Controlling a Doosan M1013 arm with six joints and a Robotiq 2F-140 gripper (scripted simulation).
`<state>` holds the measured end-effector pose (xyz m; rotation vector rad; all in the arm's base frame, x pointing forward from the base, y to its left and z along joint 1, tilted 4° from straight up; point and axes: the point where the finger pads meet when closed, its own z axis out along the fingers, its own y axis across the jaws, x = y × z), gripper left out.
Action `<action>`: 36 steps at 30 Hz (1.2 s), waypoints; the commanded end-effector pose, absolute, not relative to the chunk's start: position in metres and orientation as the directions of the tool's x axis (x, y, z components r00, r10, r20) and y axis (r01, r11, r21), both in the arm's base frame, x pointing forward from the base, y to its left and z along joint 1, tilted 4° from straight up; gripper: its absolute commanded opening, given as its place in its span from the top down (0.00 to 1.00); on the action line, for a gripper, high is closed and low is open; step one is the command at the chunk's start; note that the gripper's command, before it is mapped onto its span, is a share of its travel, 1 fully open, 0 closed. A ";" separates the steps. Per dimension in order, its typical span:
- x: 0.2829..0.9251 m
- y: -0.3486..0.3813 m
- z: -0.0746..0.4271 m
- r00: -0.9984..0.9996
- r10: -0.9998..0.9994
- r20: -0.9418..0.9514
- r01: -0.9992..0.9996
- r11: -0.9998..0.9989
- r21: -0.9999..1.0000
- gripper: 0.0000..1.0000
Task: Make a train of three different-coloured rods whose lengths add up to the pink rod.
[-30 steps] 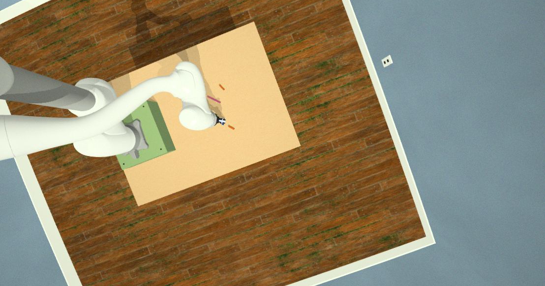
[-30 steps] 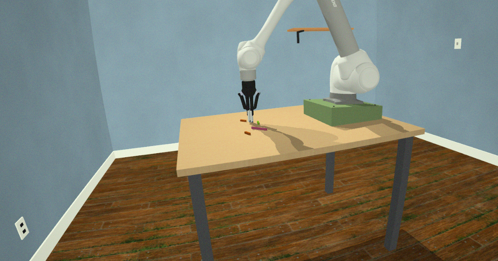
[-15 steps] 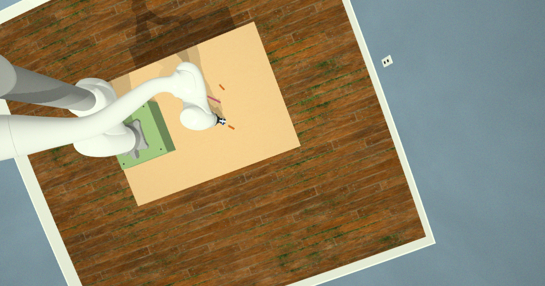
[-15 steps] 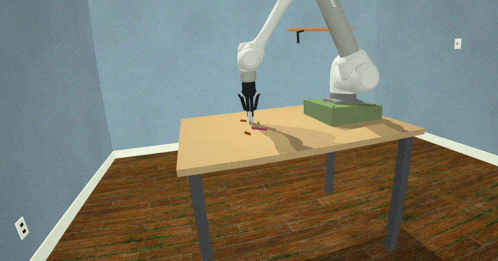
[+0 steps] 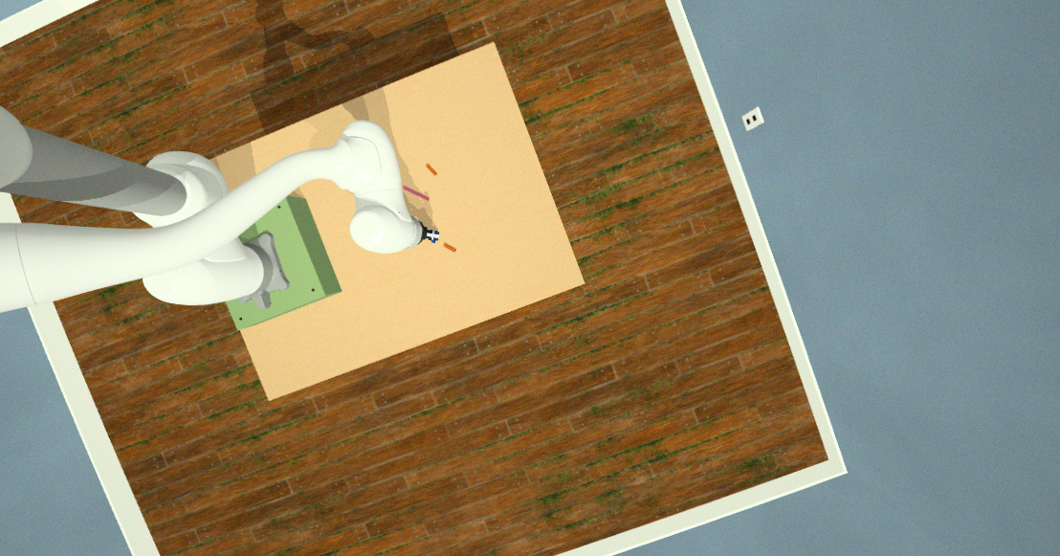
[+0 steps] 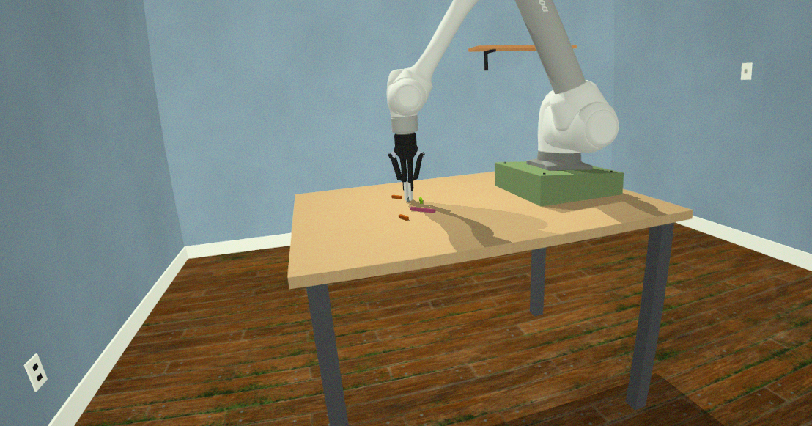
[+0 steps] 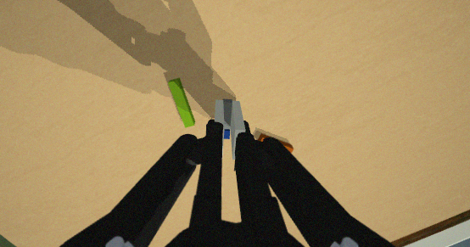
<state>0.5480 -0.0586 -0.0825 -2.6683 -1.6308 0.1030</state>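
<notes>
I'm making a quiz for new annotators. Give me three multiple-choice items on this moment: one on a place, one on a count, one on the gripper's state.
1. Where does the lime rod lie in the wrist view?
A. Left of the fingertips
B. Right of the fingertips
C. On the green base

2. How many orange rods lie on the table?
A. One
B. Two
C. Four

3. What is the gripper doing?
A. Wide open, holding nothing
B. Shut on the pink rod
C. Shut on the small blue rod

Answers:
1 A: the lime rod sits just left of the grey fingers.
2 B: one orange rod and another show from above.
3 C: the blue rod shows between the closed fingers.
</notes>
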 end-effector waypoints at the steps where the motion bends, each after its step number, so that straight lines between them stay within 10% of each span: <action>1: 0.542 -0.062 -0.085 0.453 0.890 -0.054 0.889 -0.456 -0.051 0.97; 36: 0.542 -0.062 -0.085 0.453 0.890 -0.054 0.889 -0.456 -0.051 0.85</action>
